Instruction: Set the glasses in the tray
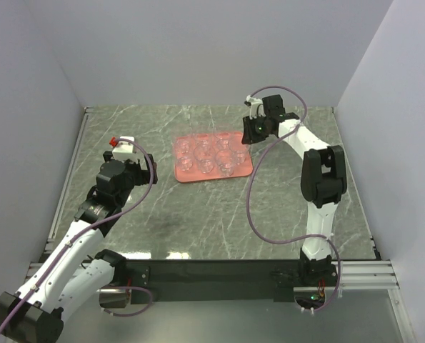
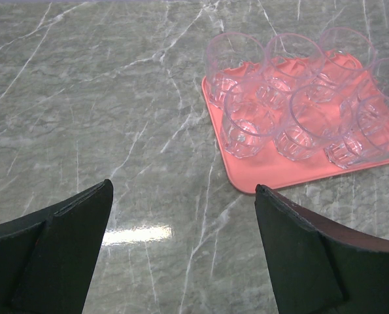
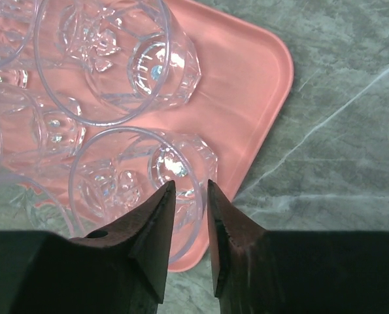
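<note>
The salmon-pink tray lies at the middle of the table with several clear glasses standing in it. My right gripper is over the tray's far right corner. In the right wrist view its jaws stand narrowly apart astride the rim of the corner glass, which rests on the tray. My left gripper is wide open and empty to the left of the tray. In its wrist view it shows the glasses on the tray.
The marble tabletop is walled by white panels at the back and both sides. A purple cable loops down from the right arm to the right of the tray.
</note>
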Robot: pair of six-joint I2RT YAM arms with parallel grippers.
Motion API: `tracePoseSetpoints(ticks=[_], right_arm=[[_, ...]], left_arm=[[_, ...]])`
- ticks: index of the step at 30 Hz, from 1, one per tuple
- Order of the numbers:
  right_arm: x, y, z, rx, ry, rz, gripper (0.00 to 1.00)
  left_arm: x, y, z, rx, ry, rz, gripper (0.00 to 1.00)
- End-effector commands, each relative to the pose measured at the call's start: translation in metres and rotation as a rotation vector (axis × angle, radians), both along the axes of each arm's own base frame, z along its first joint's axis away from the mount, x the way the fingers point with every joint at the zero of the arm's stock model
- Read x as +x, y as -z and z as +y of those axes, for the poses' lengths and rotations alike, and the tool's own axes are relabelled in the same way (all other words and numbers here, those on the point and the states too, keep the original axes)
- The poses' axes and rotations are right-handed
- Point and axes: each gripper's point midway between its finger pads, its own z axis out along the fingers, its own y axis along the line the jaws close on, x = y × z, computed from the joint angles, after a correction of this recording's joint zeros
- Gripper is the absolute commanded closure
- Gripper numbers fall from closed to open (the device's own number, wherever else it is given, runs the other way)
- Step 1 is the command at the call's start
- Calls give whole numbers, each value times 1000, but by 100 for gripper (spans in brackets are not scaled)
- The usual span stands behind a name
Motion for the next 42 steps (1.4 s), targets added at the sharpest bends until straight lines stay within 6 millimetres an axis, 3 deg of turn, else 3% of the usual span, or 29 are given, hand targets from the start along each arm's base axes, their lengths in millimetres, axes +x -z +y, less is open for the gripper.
tracePoseSetpoints(ticks=[1,15,18,19,20,22,29,35,42], right_arm=[[3,-40,2,10,-10,-103,65],[-17,-86,-12,-46,-41,-231,45],[-24,-106,-25,-95,-21,-301,42],[-28,-104,-32,-116,-4,-306,41],[-34,-122,-36,-115,9,-349,39],[-43,-140,-46,-109,36,-395,36],[-80,-176,-90,-57,153,-480,30],[-116,-185,-141,-19,280,-508,27],[-158,-176,-174,-62,403,-546,24]], left_arm=[[2,-18,-1,-25,2,-59,4],[1,-17,1,-27,-6,-61,4],[0,-18,2,-28,-13,-64,4],[0,-18,3,-30,-15,-67,4],[0,-19,4,-31,-18,-68,4],[0,-19,4,-32,-22,-70,4],[0,-17,8,-25,-46,-65,3],[0,-16,15,-15,-78,-65,2],[1,-15,20,-12,-114,-62,2]])
